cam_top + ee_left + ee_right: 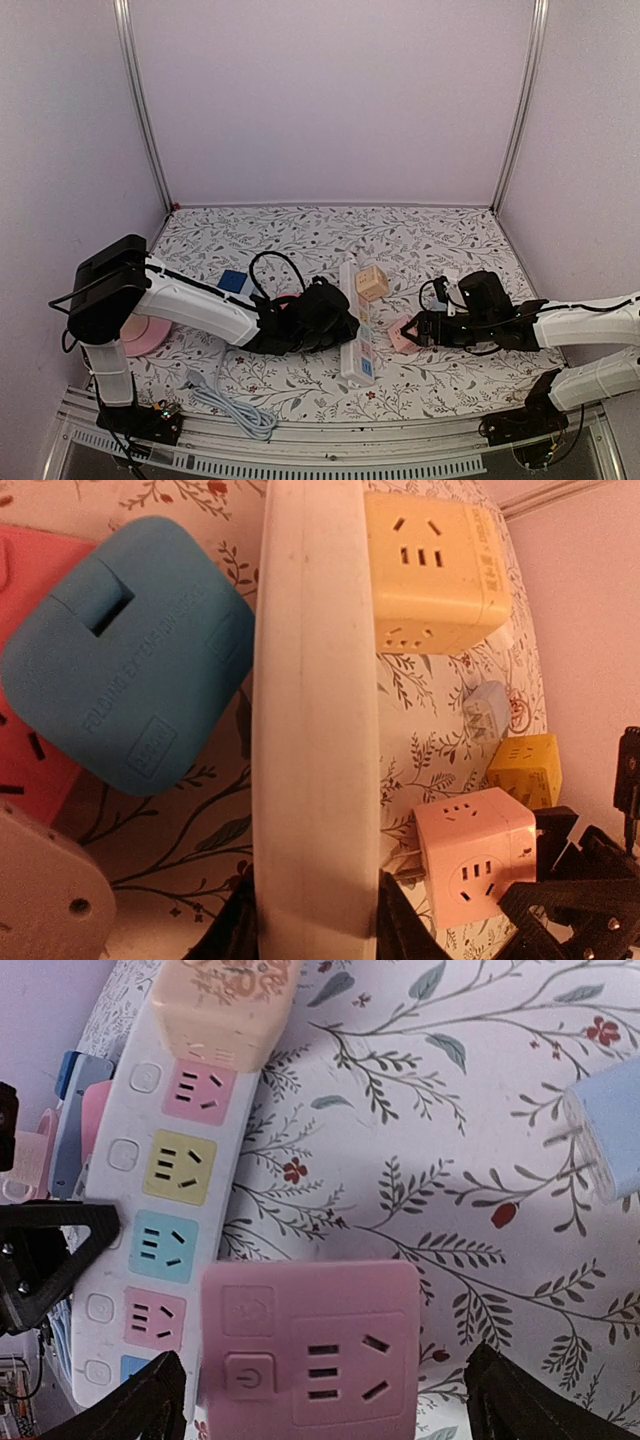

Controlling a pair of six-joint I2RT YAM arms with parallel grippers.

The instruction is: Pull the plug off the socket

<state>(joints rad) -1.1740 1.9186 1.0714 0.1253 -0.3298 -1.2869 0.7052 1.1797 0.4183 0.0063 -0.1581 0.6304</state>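
Note:
A white power strip (358, 330) with coloured sockets lies in the middle of the table, and my left gripper (338, 325) is shut on it; the strip (315, 730) fills the gap between the dark fingers (400, 925). A tan cube plug (373, 284) sits plugged in at the strip's far end. The pink cube plug (403, 336) lies just right of the strip, its metal prongs (405, 865) bare beside the strip's edge. My right gripper (325, 1400) straddles the pink cube (310, 1345), open, with a gap showing at its right finger.
A blue folding socket (130, 660) and a red one lie left of the strip. A small light-blue plug (605, 1145) and a yellow cube (525, 768) lie to the right. A pink plate (145, 335) and a grey cable (225, 400) are at the near left.

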